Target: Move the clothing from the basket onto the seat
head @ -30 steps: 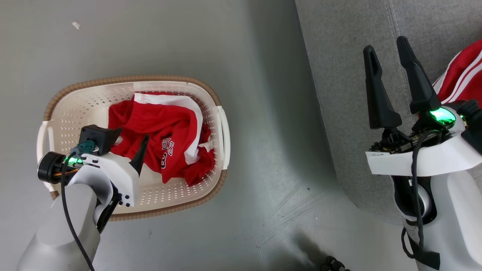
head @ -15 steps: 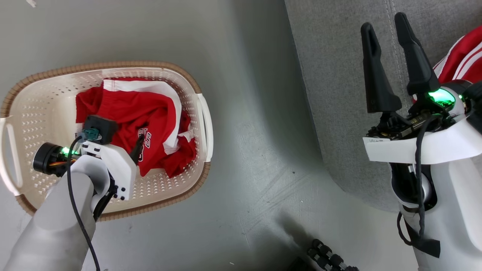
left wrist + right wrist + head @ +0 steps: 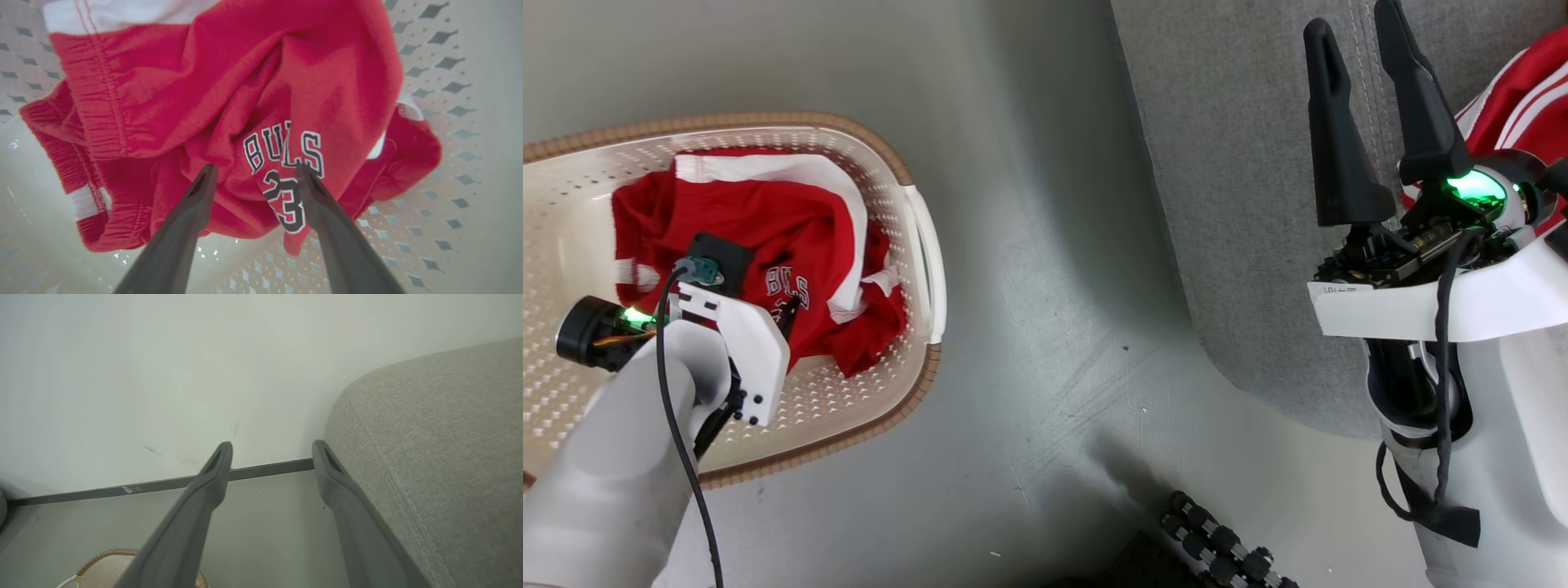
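The cream basket (image 3: 919,245) stands on the floor at the left with red clothing (image 3: 760,229) bunched inside it. My left gripper (image 3: 786,314) reaches down into the basket. In the left wrist view it (image 3: 257,169) is open, its fingers straddling the "BULLS 23" lettering on the clothing (image 3: 229,94), with nothing held. My right gripper (image 3: 1354,18) is open and empty above the grey seat (image 3: 1241,163), pointing past its rounded edge (image 3: 429,457) toward the wall. Another red garment with white stripes (image 3: 1523,98) lies on the seat behind the right wrist.
Grey floor (image 3: 1045,286) separates the basket from the seat. A dark ribbed part of my base (image 3: 1217,543) shows at the bottom. A pale wall with a dark baseboard (image 3: 122,491) stands beyond the seat; the basket rim (image 3: 108,554) peeks in below.
The head camera has shifted, so the basket now sits further left. My left gripper has sunk lower over the lettered clothing. Both grippers stay open.
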Robot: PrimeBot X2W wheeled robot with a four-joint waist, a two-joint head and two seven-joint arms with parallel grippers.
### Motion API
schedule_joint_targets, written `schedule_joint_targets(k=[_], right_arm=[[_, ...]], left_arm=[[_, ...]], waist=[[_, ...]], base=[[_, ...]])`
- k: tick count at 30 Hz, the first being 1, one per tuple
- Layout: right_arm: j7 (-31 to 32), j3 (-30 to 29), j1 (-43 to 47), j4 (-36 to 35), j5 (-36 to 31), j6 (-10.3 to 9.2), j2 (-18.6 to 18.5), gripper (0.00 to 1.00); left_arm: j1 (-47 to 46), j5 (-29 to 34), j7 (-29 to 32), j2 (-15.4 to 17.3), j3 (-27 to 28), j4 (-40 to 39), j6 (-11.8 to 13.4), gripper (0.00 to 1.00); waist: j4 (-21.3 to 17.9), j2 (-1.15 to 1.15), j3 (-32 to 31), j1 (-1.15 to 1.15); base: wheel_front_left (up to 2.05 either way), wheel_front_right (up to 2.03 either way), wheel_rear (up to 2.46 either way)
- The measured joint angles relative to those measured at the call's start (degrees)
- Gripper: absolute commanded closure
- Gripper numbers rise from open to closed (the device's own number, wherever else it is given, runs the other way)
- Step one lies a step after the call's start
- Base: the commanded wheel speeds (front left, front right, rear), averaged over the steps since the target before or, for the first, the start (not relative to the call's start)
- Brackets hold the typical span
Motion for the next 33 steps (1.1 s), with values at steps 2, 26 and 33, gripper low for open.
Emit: schedule_joint_targets(k=[2,26,33], right_arm=[[0.0,0.11,-0.29,-0.02,0.57,0.0,0.02,0.0],[0.0,2.03,-2.92,-0.07,3.27,0.0,0.19,0.0],[0.0,2.0,-3.7,-0.07,3.27,0.0,0.19,0.0]], left_arm=[[-0.65,-0.15,0.42,0.51,-0.44,0.42,0.0,0.0],[-5.48,-3.24,4.01,2.97,-3.18,4.65,-0.01,0.0],[-7.95,-1.89,2.92,5.5,-2.33,7.02,-0.01,0.0]], waist=[[-0.5,0.0,0.49,0.0],[-4.31,0.0,4.48,0.0],[-4.25,0.0,4.75,0.0]], base=[[0.0,0.0,0.0],[0.0,0.0,0.0],[0.0,0.0,0.0]])
